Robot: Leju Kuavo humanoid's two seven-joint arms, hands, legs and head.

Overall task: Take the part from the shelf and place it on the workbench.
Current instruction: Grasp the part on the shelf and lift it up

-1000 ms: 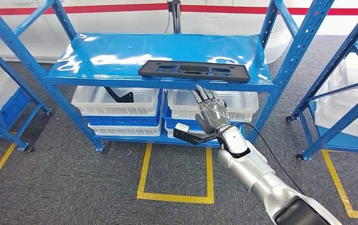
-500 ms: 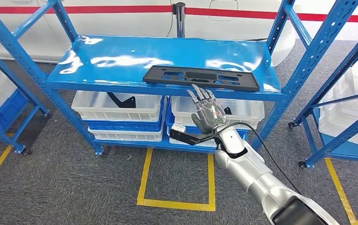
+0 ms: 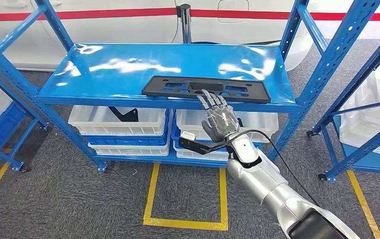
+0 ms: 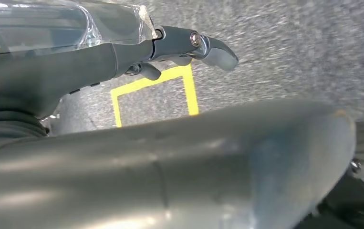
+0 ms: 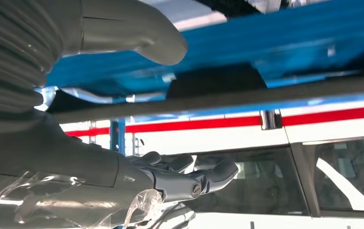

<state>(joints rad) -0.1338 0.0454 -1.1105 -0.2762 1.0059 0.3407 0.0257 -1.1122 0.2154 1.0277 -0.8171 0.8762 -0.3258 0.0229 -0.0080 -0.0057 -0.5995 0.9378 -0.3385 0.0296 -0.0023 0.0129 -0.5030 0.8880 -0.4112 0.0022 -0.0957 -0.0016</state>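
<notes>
1. Right in the middle, a big blue shelf (image 3: pixel 128 69) is seen, with a shiny flat top on blue posts.
2. Under that top, white bins (image 3: pixel 120 122) are stacked on blue ones.
3. A grey floor (image 3: pixel 68 199) is spread below, and yellow lines (image 3: pixel 185 221) are marked on it.
4. A long, flat black part (image 3: pixel 205 88) is laid near the front edge of the shelf top.
5. The right hand (image 3: pixel 220 119) is held up just below that front edge, with nothing held in it and its fingers (image 3: pixel 212 102) stretched out, their tips close to the part. Whether the part is touched cannot be told.
6. The left hand (image 4: pixel 189 45) is hung over the floor, with nothing seen in it. How wide its fingers are spread cannot be told.
</notes>
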